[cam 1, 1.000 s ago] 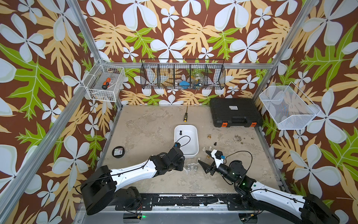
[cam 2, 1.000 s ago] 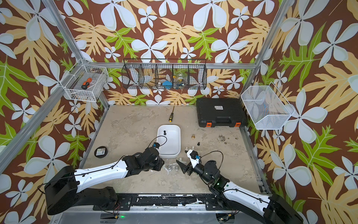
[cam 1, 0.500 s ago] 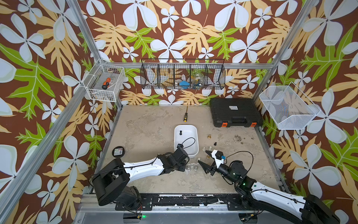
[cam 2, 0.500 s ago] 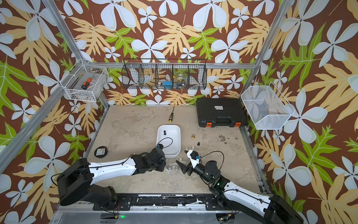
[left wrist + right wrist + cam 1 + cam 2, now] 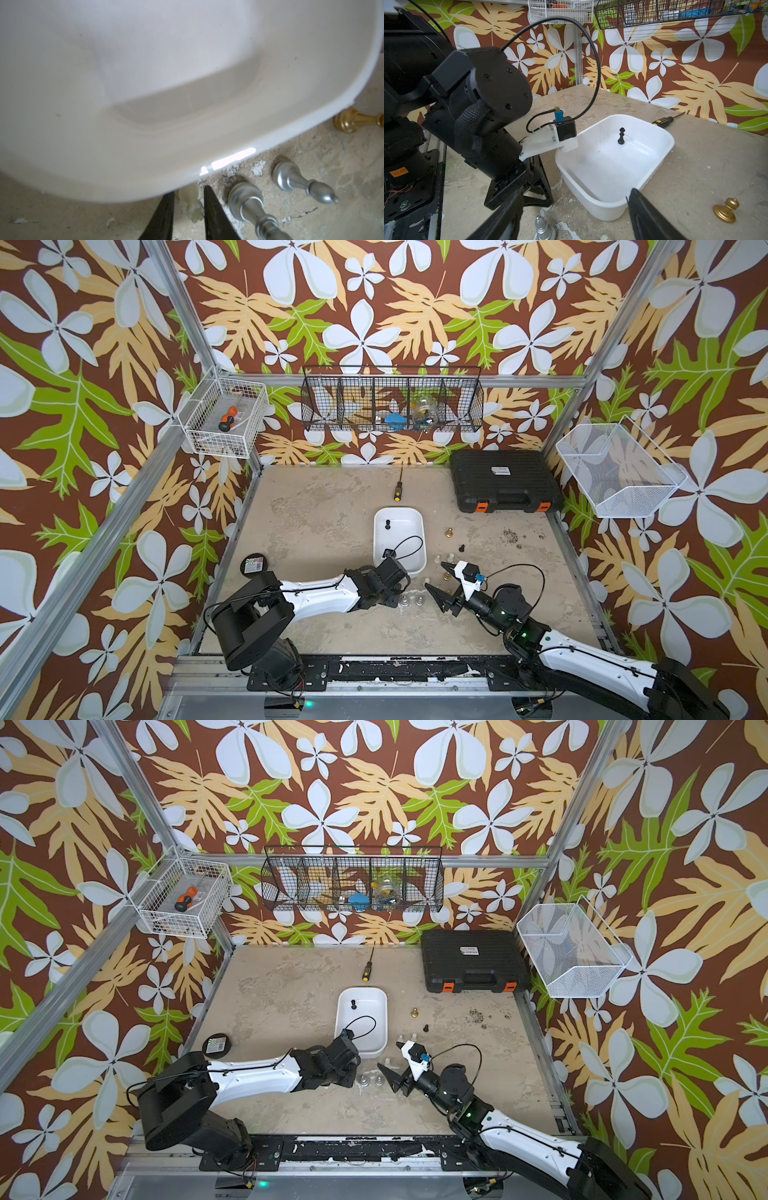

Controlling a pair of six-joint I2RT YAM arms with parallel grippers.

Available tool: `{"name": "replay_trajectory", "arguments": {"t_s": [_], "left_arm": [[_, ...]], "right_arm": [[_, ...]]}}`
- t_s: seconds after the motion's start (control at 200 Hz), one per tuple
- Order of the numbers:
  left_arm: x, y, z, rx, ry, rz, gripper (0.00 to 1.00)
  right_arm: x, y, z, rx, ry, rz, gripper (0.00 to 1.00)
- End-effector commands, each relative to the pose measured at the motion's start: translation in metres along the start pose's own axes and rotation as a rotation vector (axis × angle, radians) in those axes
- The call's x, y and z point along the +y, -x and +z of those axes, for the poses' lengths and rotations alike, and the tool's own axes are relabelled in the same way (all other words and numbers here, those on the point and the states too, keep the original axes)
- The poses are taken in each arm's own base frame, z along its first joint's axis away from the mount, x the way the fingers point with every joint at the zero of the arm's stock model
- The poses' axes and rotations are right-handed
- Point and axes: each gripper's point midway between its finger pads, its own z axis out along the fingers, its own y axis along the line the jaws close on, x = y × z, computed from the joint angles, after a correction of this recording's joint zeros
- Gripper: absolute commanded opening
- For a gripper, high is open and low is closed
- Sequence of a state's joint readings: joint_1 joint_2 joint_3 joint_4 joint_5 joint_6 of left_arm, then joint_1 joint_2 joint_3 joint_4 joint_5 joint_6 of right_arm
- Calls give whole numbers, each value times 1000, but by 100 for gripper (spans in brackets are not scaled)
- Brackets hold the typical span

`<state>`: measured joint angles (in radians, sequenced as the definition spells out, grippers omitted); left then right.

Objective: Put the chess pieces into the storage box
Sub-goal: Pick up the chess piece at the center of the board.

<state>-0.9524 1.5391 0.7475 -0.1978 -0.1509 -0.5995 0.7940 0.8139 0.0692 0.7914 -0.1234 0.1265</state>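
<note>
One small black chess piece (image 5: 387,525) is standing upright inside the shallow white plastic storage box (image 5: 405,518) at mid-tabletop (image 5: 316,510). A cream-white chess piece (image 5: 189,195) is sitting just outside the box's near rim, between the narrowly parted left fingers (image 5: 164,216); contact cannot be told. Two silver pieces (image 5: 245,197) are standing beside. The right fingers (image 5: 650,220) are hanging spread wide, holding nothing.

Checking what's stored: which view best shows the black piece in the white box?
Right wrist view: the black piece stands upright, clearly shaped. Both top views show a dark speck; the left wrist view misses it.
</note>
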Motion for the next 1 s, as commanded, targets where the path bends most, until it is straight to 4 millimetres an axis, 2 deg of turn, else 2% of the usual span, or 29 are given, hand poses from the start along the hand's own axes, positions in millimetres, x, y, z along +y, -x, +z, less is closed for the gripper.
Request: {"name": "replay_trajectory", "arguments": {"t_s": [0.0, 0.45, 0.996], "left_arm": [[0, 3, 0, -11, 6, 13, 28], [-1, 8, 5, -18, 23, 33, 30], [0, 4, 5, -7, 22, 30, 13]], "right_arm": [[0, 5, 0, -21, -4, -9, 80], [0, 5, 2, -15, -2, -8, 80], [-1, 5, 2, -12, -7, -9, 80]]}}
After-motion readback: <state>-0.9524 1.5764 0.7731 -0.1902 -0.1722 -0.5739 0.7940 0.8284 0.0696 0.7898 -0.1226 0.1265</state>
